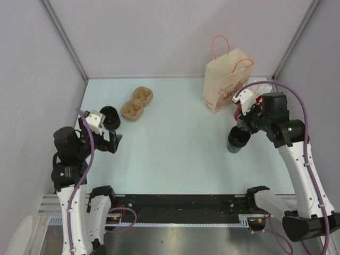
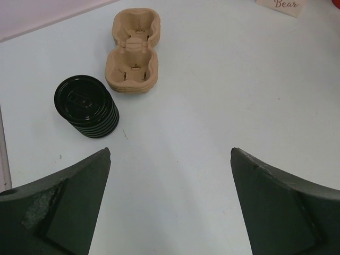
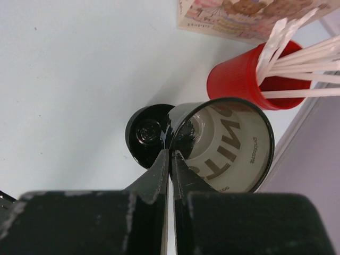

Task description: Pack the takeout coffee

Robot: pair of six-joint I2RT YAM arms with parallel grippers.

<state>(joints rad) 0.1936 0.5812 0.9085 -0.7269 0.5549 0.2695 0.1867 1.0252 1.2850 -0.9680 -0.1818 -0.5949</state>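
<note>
**A:** where's the short stack of black takeout coffee lids (image 2: 86,106)?

**B:** just left of the brown pulp cup carrier (image 2: 133,53). left gripper (image 2: 170,154) gaping wide, right gripper (image 3: 170,154) seems pinched on the rim of a clear printed cup (image 3: 234,159).

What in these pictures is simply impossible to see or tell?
- Paper bag inside: top view, its own walls hide it.
- Tops of the lower black lids: left wrist view, the lids above cover them.
- Red cup: top view, right arm mostly hides it.
- Bag's print: both wrist views, top edge cuts it off.
</note>
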